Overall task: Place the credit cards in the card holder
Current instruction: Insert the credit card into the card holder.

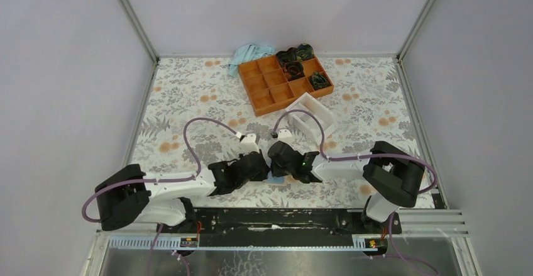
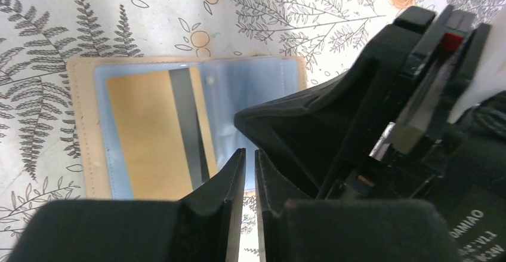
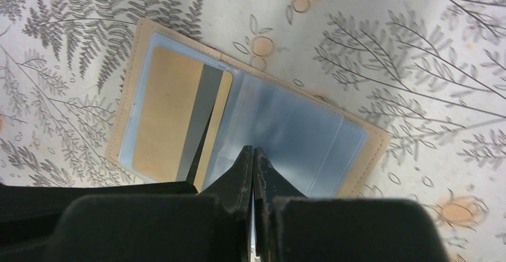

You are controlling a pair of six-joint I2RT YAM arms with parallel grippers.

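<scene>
The tan card holder (image 3: 370,148) lies open and flat on the flowered table, its bluish clear sleeves facing up. A gold credit card (image 3: 170,113) with a grey stripe lies in its left half, also seen as the same card (image 2: 143,136) in the left wrist view. My right gripper (image 3: 253,150) is shut, with its tips down on the sleeve by the middle fold. My left gripper (image 2: 250,151) hovers over the holder, its jaws a narrow slit apart with nothing between them. From above, both grippers meet over the holder (image 1: 274,179) and hide most of it.
An orange compartment tray (image 1: 286,81) with dark items in some cells stands at the back. A white rack (image 1: 311,115) sits just in front of it, and a blue cloth (image 1: 248,55) lies at the back wall. Walls close in both sides.
</scene>
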